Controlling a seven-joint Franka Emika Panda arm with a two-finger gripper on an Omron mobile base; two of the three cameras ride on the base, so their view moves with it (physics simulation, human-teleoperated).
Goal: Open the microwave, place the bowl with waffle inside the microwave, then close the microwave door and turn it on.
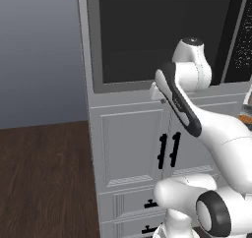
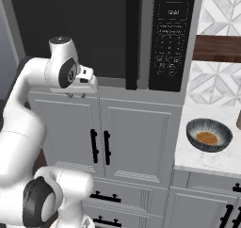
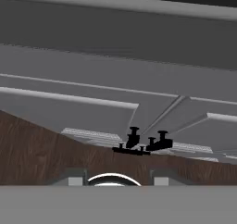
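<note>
- Microwave door (image 2: 75,36) stood shut, its black bar handle (image 2: 132,38) beside the control panel (image 2: 169,38).
- Bowl (image 2: 209,134) with waffle (image 2: 207,138) sat on the white counter (image 2: 197,158), right of the microwave (image 1: 162,35).
- Gripper pointed down at the cabinets (image 3: 139,112); whether its fingers were spread could not be told.

I see grey panelled cabinets (image 2: 117,137) with black handles (image 2: 100,147), a dark wood floor (image 1: 44,178) and a marble counter (image 2: 197,158).
</note>
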